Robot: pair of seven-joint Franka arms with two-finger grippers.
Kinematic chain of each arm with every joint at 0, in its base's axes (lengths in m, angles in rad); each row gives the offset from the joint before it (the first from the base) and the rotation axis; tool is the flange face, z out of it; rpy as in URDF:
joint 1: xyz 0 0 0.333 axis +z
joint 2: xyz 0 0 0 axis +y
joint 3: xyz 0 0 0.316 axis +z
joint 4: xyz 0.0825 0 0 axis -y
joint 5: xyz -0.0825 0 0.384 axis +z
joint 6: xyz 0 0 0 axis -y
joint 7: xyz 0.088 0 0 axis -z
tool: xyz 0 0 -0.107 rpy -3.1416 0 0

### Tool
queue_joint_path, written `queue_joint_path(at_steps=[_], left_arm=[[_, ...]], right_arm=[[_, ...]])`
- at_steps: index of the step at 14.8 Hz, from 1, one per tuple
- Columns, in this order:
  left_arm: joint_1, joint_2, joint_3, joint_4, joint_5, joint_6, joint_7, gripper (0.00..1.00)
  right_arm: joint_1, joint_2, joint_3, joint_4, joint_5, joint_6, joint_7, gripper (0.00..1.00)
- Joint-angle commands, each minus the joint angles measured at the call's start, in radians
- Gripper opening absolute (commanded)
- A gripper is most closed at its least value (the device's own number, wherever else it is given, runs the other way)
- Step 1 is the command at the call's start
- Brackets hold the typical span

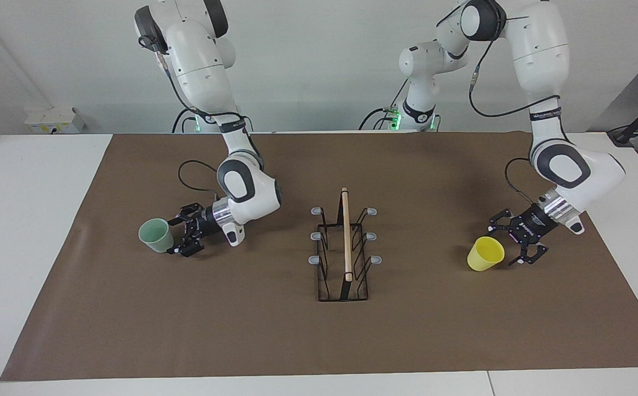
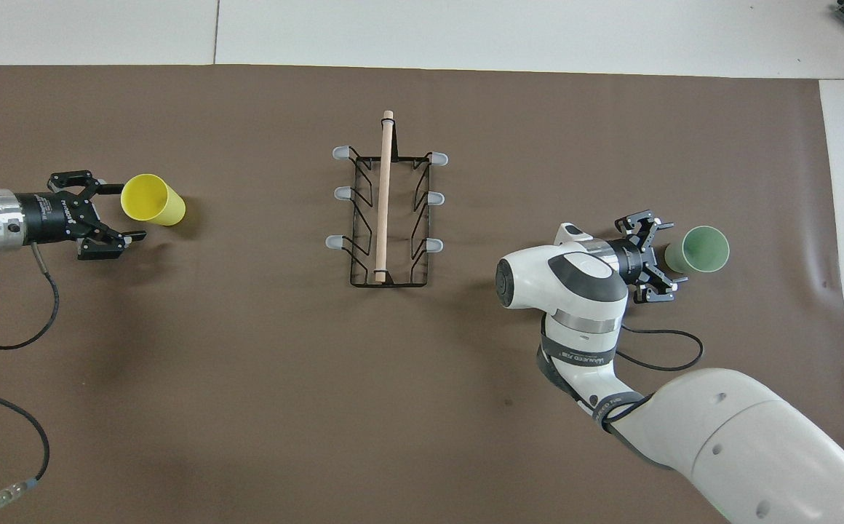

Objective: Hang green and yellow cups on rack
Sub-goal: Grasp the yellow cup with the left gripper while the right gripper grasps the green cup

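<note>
The rack (image 1: pixel 346 242) stands at the middle of the brown mat, wooden rod on top, and nothing hangs on its grey-tipped prongs; it also shows in the overhead view (image 2: pixel 384 211). The mint green cup (image 1: pixel 156 235) (image 2: pixel 700 249) stands upright toward the right arm's end. My right gripper (image 1: pixel 176 236) (image 2: pixel 661 259) is low beside it, open, its fingertips at the cup's side. The yellow cup (image 1: pixel 485 254) (image 2: pixel 151 199) stands upright toward the left arm's end. My left gripper (image 1: pixel 509 245) (image 2: pixel 120 212) is open right beside it, one finger on each side of the cup's edge.
A brown mat (image 1: pixel 242 330) covers most of the white table. Black cables trail from both wrists over the mat. A white socket box (image 1: pixel 55 119) sits on the table at the robots' edge, off the mat at the right arm's end.
</note>
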Motion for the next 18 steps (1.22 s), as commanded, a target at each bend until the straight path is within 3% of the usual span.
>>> queue_joint_path(at_steps=[1, 7, 14, 15, 16, 18], left_arm=[[-0.072, -0.032, 0.006, -0.074, -0.164, 0.156, 0.062, 1.00], [-0.146, -0.026, 0.006, -0.101, -0.304, 0.254, 0.069, 1.00], [-0.180, -0.026, 0.008, -0.095, -0.307, 0.261, 0.143, 1.00], [-0.186, -0.026, 0.008, -0.095, -0.307, 0.261, 0.146, 0.90], [-0.187, -0.026, 0.009, -0.092, -0.306, 0.265, 0.154, 0.56], [-0.209, -0.026, 0.009, -0.088, -0.306, 0.288, 0.175, 0.18]], right_arm=[[-0.016, 0.015, 0.006, -0.012, -0.060, -0.008, 0.048, 1.00], [-0.053, 0.016, 0.006, -0.013, -0.112, -0.002, 0.078, 1.00], [-0.076, 0.016, 0.006, -0.029, -0.138, 0.004, 0.106, 0.97], [-0.082, 0.016, 0.007, -0.030, -0.151, 0.004, 0.106, 0.95], [-0.083, 0.016, 0.007, -0.030, -0.152, 0.004, 0.106, 0.86], [-0.083, 0.016, 0.007, -0.032, -0.152, 0.004, 0.106, 0.72]])
